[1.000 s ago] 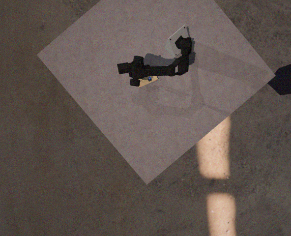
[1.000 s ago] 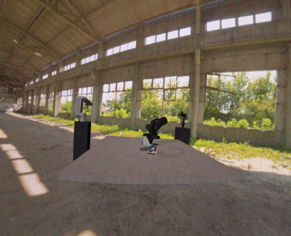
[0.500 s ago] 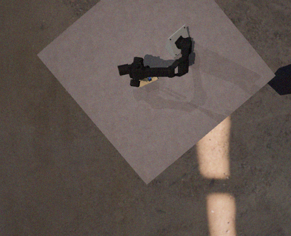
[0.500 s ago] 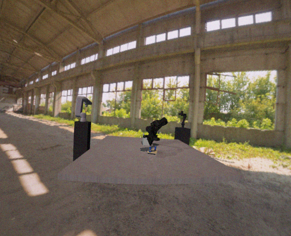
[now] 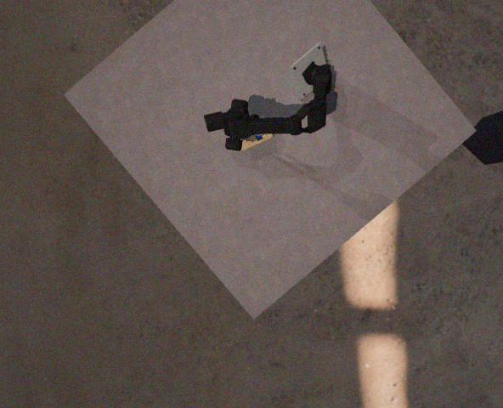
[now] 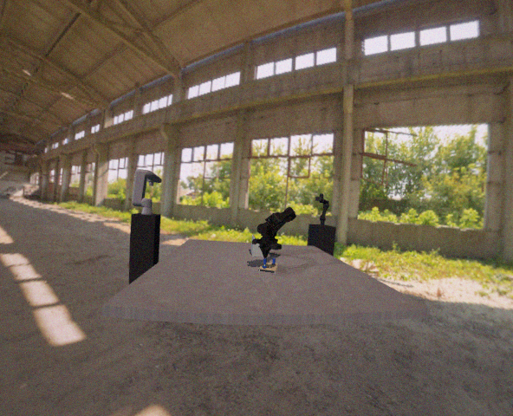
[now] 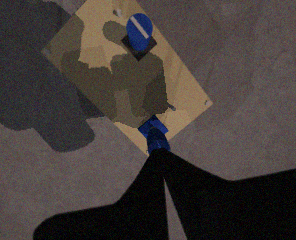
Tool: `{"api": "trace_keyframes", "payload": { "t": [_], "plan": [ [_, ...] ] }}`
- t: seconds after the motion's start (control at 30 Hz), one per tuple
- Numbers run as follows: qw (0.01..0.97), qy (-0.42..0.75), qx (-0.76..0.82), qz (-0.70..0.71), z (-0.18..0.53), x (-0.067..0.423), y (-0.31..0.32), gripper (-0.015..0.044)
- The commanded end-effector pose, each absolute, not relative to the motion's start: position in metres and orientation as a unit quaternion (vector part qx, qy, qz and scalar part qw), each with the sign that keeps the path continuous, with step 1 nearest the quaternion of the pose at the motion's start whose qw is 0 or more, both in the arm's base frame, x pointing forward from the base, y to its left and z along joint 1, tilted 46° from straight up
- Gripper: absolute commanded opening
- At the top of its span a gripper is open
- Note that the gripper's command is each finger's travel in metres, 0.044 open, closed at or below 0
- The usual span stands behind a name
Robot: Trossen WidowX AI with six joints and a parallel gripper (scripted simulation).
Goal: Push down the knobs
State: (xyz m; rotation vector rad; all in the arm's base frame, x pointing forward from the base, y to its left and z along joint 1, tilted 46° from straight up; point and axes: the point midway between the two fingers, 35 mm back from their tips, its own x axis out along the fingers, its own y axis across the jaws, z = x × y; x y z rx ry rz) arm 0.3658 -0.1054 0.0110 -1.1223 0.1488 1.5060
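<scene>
A tan circuit board [image 7: 188, 90] [image 5: 248, 144] [image 6: 268, 269] lies on the grey table [image 5: 164, 110]. In the wrist view a blue knob [image 7: 139, 31] with a white line sits on its dark potentiometer at the board's far end. A second blue knob [image 7: 156, 136] is at the board's near edge. My gripper [image 7: 158, 154] is shut with nothing between the fingers, and its tips rest right at the top of that near knob. In the overhead view the arm [image 5: 278, 125] covers most of the board.
A pale mounting plate [image 5: 307, 65] holds the arm's base at the table's far side. Two black pedestals with devices [image 6: 144, 250] [image 6: 321, 237] stand off the table.
</scene>
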Motion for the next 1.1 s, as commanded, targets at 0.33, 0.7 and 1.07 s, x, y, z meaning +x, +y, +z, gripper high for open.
{"api": "trace_keyframes", "payload": {
  "t": [0.33,0.7,1.07],
  "plan": [
    [0.590,0.063,-0.481,0.645,0.0091,0.3671,-0.1022,0.0000],
    [0.590,0.063,-0.481,0.645,0.0083,0.3673,-0.1015,0.0000],
    [0.590,0.063,-0.481,0.645,0.0085,0.3672,-0.1016,0.0000]
  ]
}}
